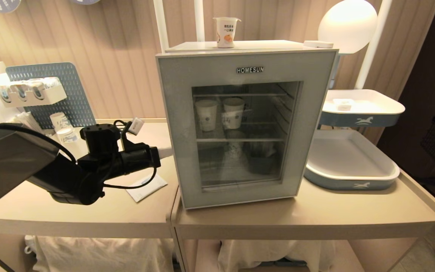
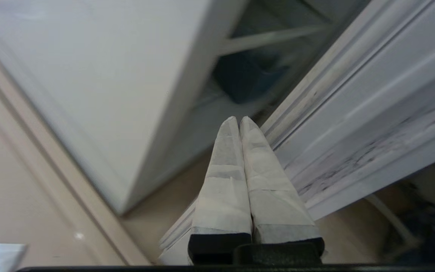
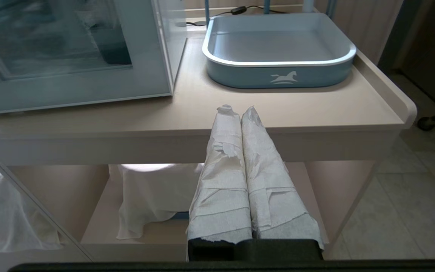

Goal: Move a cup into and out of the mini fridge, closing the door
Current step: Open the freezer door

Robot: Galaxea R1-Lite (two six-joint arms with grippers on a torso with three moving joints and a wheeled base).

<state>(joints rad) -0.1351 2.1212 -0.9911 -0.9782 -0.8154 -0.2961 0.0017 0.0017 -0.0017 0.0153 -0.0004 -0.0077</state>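
We see the cup standing upright on top of the mini fridge, near the front edge of its roof and a little left of the middle. It is untouched, with nothing gripping it.

The left gripper reaches in level from the left side of the bench, its tip at the left side wall of the fridge, about halfway up. The cup is therefore well above the gripper and further in over the fridge, well apart from it. In the left wrist view the two padded fingers are pressed together with nothing between them, and the gripper points into the narrow gap between the fridge's white side and the edge of the door. From the head view the door looks pushed against the front of the fridge, or very nearly so; we cannot tell whether it is fully latched.

Through the glass we see two paper cups on the upper wire shelf.

The right gripper hangs below the front edge of the bench, its wrapped fingers closed on nothing. Ahead of it a blue tray sits near the bench's right edge, beside the fridge.
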